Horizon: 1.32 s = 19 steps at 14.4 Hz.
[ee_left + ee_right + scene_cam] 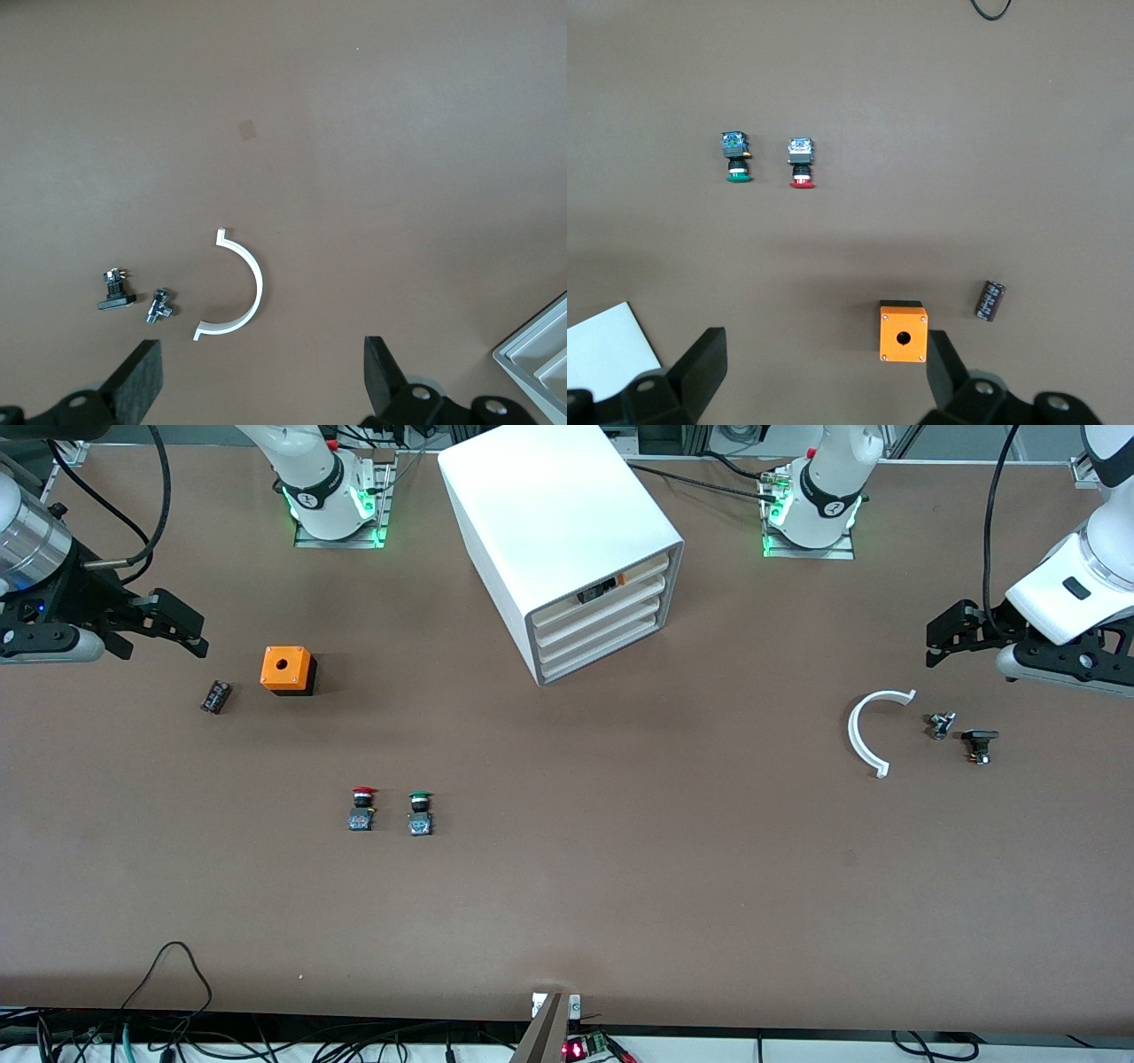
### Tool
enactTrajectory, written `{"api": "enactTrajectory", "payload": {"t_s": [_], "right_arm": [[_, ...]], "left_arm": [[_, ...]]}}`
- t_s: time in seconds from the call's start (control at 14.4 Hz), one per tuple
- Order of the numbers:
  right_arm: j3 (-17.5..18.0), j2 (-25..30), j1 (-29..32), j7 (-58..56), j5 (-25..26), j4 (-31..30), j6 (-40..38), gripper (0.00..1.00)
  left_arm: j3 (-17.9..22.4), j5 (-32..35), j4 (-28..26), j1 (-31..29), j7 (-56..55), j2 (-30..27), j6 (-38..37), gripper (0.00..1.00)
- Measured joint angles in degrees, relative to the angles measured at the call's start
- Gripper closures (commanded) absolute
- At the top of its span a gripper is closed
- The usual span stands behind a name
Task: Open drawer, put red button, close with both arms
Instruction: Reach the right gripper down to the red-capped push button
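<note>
Cabinet (pixel 567 549) shut, all four drawers closed; second drawer (pixel 598 607) untouched. Red button (pixel 361 809) stands nearer the camera than the cabinet, toward the right arm's end, beside one green twin (pixel 420 813). Right gripper (pixel 168 624), fingers spread, empty, is the nearer. Left gripper (pixel 952 638), likewise spread, waits.

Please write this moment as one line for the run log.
drawer: shut | red button: on table beside green button | left gripper: open, waiting | right gripper: open, waiting
</note>
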<state>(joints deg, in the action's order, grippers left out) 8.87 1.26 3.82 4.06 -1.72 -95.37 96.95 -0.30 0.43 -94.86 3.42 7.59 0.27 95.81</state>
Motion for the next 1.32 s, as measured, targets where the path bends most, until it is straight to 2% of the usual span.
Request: {"api": "enactTrajectory", "payload": {"t_s": [0.56,0.83,1.32], "right_arm": [[0.21,-1.08,-0.18,0.0,0.01,1.24,-1.01,0.0],[0.72,-5.91,-0.82,0.0,0.01,1.26,-0.3,0.0],[0.79,-17.34,-3.82,0.07,0.01,1.27,10.92,0.0]], "left_arm": [[0.0,0.0,0.0,0.1,0.0,0.0,-0.17,0.0],[-0.01,0.0,0.0,0.13,-0.05,0.0,-0.47,0.0],[-0.21,0.0,0.13,0.25,-1.73,-0.01,-6.03,0.0]]}}
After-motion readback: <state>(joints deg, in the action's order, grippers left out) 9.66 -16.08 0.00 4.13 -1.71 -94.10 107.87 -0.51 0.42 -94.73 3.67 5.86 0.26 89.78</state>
